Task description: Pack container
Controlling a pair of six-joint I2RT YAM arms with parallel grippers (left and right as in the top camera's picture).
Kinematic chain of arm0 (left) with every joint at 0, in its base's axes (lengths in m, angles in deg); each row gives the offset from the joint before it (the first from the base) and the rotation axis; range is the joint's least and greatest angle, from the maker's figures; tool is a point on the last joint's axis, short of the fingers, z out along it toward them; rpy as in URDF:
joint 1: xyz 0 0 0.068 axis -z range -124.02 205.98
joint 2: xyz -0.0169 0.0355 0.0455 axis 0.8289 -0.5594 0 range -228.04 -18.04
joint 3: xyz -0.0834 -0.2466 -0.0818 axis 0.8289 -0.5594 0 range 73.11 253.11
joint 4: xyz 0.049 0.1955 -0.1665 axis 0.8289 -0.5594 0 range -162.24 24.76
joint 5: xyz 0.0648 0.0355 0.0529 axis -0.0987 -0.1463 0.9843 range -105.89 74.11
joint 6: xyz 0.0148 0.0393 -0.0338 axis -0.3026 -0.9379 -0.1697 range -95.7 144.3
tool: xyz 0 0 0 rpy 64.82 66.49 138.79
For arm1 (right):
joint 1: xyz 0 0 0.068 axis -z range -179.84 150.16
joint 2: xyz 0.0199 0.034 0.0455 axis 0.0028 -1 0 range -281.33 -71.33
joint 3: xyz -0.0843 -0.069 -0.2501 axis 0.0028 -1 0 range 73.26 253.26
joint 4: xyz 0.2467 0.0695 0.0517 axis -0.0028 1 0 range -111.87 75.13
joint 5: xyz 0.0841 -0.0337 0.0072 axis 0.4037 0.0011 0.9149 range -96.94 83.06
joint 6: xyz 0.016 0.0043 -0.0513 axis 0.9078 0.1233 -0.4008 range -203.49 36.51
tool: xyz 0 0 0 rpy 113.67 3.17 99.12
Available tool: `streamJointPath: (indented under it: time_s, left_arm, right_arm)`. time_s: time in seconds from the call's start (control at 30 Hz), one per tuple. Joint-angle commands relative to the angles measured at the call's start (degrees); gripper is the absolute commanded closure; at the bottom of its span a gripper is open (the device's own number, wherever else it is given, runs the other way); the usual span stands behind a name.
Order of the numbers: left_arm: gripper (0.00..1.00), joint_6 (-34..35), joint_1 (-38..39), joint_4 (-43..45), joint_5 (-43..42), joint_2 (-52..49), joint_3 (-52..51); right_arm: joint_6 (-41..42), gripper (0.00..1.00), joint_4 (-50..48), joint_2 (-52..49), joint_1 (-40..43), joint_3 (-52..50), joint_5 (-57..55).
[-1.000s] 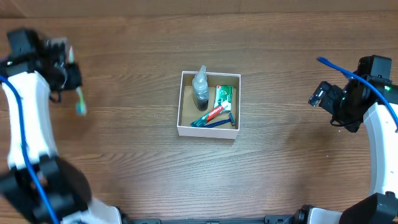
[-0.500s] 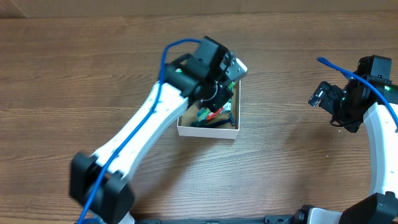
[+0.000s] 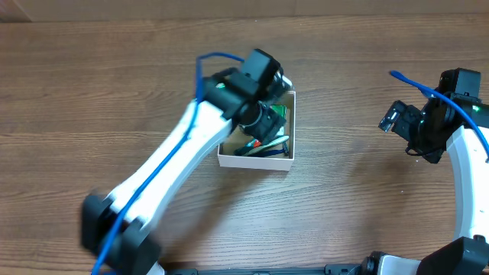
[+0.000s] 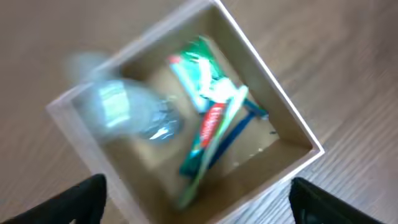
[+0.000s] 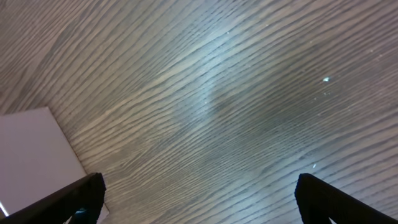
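We see the small square cardboard box [image 3: 256, 161], white outside and brown inside, mid-table on the dark wood-grain tabletop [image 3: 107, 84]. The white left arm [image 3: 179, 156] reaches diagonally over it, and its wrist covers the box's rear left part in the overhead view. The left gripper [image 4: 198, 202] hangs above the box looking down into it. Its black fingertips [image 4: 87, 196] sit at the bottom corners of the wrist view, spread wide with nothing between them. That view is blurred. Inside the box we make out a clear plastic bottle [image 4: 124, 112] against one wall, a green and white packet [image 4: 202, 59], a red, white and teal tube [image 4: 208, 127], a blue handled item [image 4: 239, 127] and a pale green-white stick [image 4: 214, 143] lying along the tube; the last two are too smeared to name. The right arm [image 3: 466, 160] sits at the right edge, well apart from the box. The right gripper [image 5: 202, 199] is also spread wide and empty, over bare wood. A flat white panel [image 5: 31, 155] shows at the left of its view; we can't tell what it is.
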Motion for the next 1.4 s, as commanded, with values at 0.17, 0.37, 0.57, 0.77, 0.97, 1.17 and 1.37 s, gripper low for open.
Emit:
streamJointPath:
  time_s: [0.17, 0.37, 0.57, 0.77, 0.97, 1.17, 1.37]
  left_arm:
    - [0.00, 14.93, -17.92, -3.21, 12.28, 13.75, 2.05]
    - [0.00, 13.86, -35.34, 0.26, 1.53, 11.85, 2.01]
    - [0.00, 12.24, -37.03, -2.21, 0.92, 11.89, 2.03]
    - [0.00, 8.83, -33.68, -7.23, 0.92, 22.75, 1.01]
    - [0.00, 8.28, -29.29, -3.23, 1.92, 50.66, -20.33]
    - [0.00, 8.46, -29.27, -0.48, 1.36, 81.68, -47.12]
    - [0.00, 8.48, -29.27, -6.91, 1.38, 81.50, -47.87]
  right_arm:
    - [-8.31, 0.00, -18.45, 0.46, -20.68, 1.27, -6.16]
    - [-8.37, 0.00, -31.98, 0.48, -22.05, 1.27, -8.28]
    - [-7.98, 0.00, -28.61, 2.62, -22.08, 1.29, -8.31]
    - [-7.80, 0.00, -21.53, 18.78, -22.08, -0.07, -9.64]
    - [-0.63, 0.00, -19.39, 44.81, -22.08, -16.55, -13.05]
    - [-0.68, 0.00, -8.15, 61.29, -22.08, -25.38, -13.05]
    - [-0.68, 0.00, -4.44, 61.29, -22.08, -25.38, -13.05]
